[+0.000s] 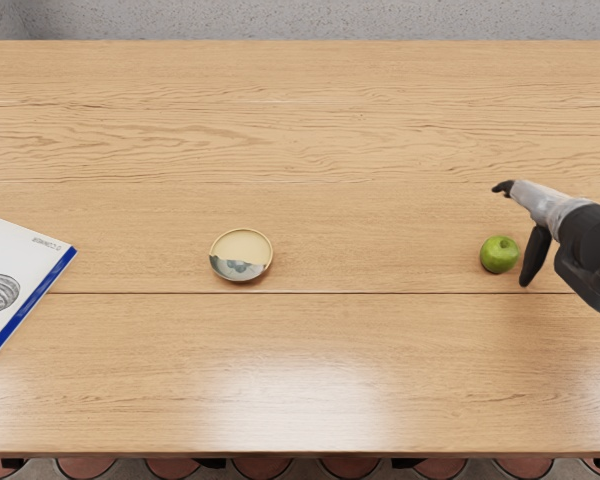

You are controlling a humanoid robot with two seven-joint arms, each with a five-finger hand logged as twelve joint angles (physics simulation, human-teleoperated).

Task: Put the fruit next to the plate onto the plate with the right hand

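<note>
A green apple (499, 254) rests on the wooden table at the right. A small round plate (241, 254) with a cream upper part and a blue-grey patterned lower part lies near the middle, well to the left of the apple. My right hand (528, 232) comes in from the right edge, just right of the apple. Its fingers are spread: one dark finger (506, 187) points left above the apple, another (533, 258) hangs down beside it. The hand holds nothing and a narrow gap separates it from the apple.
A white and blue booklet (8, 282) lies at the table's left edge. The table's front edge (300, 452) runs along the bottom, and a grey wall stands behind the far edge.
</note>
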